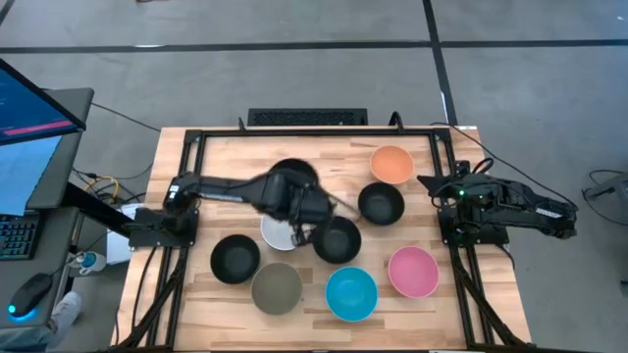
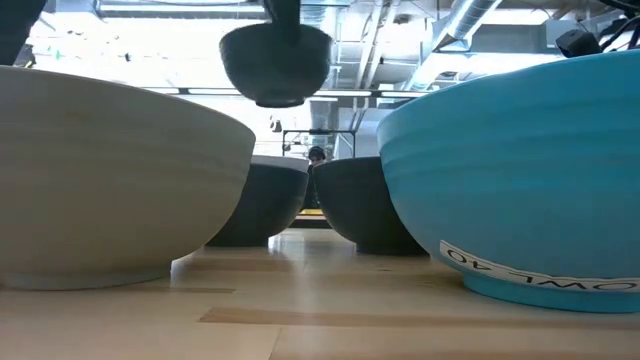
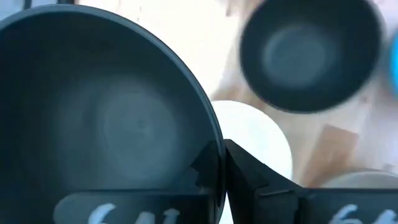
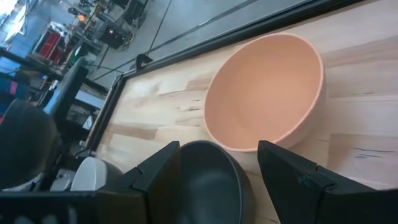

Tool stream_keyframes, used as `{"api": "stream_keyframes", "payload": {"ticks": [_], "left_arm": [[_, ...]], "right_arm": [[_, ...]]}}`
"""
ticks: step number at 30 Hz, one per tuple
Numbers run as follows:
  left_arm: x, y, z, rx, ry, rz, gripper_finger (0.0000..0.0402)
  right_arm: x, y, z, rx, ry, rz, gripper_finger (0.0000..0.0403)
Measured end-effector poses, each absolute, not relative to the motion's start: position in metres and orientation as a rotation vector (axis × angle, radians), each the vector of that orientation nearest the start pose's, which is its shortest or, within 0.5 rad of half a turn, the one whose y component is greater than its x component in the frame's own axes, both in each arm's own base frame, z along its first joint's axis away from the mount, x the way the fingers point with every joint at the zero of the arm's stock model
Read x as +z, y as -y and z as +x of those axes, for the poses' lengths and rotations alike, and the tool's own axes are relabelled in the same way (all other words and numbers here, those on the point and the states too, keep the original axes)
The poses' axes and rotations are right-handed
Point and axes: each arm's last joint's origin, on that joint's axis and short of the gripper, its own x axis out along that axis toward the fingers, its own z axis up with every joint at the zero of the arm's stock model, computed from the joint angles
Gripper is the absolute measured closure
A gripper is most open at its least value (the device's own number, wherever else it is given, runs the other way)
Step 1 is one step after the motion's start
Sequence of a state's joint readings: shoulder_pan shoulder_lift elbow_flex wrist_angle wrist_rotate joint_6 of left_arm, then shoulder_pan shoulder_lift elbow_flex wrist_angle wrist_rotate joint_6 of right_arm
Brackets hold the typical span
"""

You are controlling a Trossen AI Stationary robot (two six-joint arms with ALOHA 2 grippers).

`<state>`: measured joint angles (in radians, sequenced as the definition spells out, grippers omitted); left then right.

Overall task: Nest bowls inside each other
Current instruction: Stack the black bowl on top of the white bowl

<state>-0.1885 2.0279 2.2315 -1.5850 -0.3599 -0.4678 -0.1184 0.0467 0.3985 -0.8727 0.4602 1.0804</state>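
Step in hand: carrying one bowl to a partner. The left gripper [image 3: 222,163] was clamped on the rim of a black bowl [image 1: 292,179], held clear of the table [image 1: 196,157] near its centre, partly over the white bowl [image 1: 277,235]. Judgement: the next move calls for centring the held bowl over an upright bowl, the white one below or the black one [image 1: 337,240] just beyond, then lowering it level before letting go; a tilted drop might leave it jammed on the rim. Count, left to right on the table: black bowl [image 1: 235,258], grey-olive [image 1: 277,288], white, the held black, the black beside it, blue [image 1: 351,293], another black [image 1: 381,203], orange [image 1: 392,164], pink [image 1: 413,272]. Total: four black and one of each colour, nine seen; none sat nested yet as far as could be told. The right gripper [image 1: 429,182] waited at the right edge, fingers spread and empty, pointing at the orange bowl.
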Motion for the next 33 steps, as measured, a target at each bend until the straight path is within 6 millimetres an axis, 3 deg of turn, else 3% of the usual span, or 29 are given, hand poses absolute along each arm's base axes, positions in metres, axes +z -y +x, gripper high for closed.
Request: {"api": "stream_keyframes", "payload": {"ticks": [5,9,15,22,30,33], "left_arm": [[0.354,0.094,0.366,0.457,-1.174,-0.129,0.0401],[0.338,0.111,0.356,0.49,-1.229,-0.192,0.0401],[0.325,0.128,0.36,0.406,-1.215,-0.244,0.0401],[0.305,0.129,0.363,0.364,-1.248,-0.205,0.0401],[0.246,0.115,0.37,0.357,-1.299,-0.205,0.0401],[0.236,0.11,0.376,0.355,-1.256,-0.237,0.0401]], "right_arm": [[0.211,0.018,0.046,-0.741,-0.172,0.927,0.0163],[0.211,0.017,0.046,-0.729,-0.176,0.932,0.0163],[0.211,0.017,0.047,-0.724,-0.18,0.934,0.0163],[0.211,0.017,0.047,-0.712,-0.185,0.949,0.0163],[0.21,0.015,0.047,-0.674,-0.224,0.965,0.0163],[0.21,0.015,0.047,-0.652,-0.238,0.965,0.0163]]}}
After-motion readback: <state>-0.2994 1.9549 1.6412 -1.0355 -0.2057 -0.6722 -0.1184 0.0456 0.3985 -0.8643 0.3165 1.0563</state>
